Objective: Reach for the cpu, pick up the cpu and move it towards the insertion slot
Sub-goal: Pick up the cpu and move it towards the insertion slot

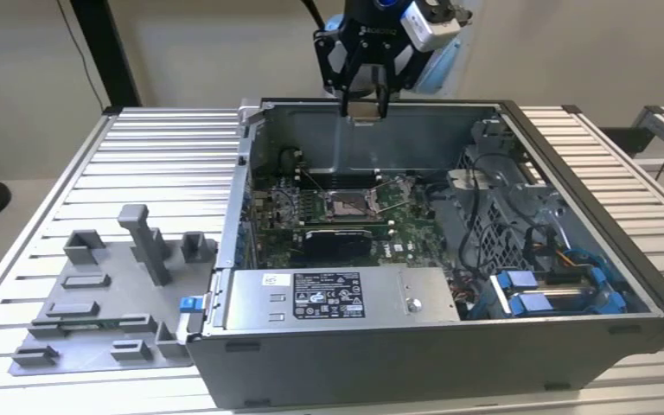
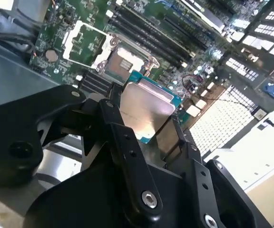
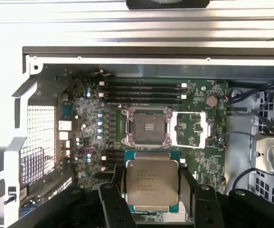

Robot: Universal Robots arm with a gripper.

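Your gripper (image 1: 363, 111) hangs at the top centre of the exterior view, above the far wall of the open computer case (image 1: 609, 259), and its black fingers (image 2: 127, 142) are clamped on the cpu (image 3: 152, 184). In the first wrist view you see the chip low in the frame, at centre, its pale metal top facing the camera with a thin teal rim around it and a dark finger pressed against each side. In the second wrist view the same chip sits mid-frame, held edge to edge, its silver face tilted and catching the light (the jaws meet it on two opposite edges).

The insertion slot (image 3: 146, 126) lies just above the cpu in the first wrist view, in the middle of the frame: a square socket with a shiny metal frame and a darker centre, set in the green motherboard (image 3: 89, 142). Its hinged metal cover (image 3: 190, 129) is flipped open to the right of it in that frame. The chip is well apart from the socket, up in the air over the case.

At the lower left of the exterior view you have the grey fixture tray (image 1: 90, 346) with its blocks and posts, resting on the ribbed metal table (image 1: 159, 164) beside the case.
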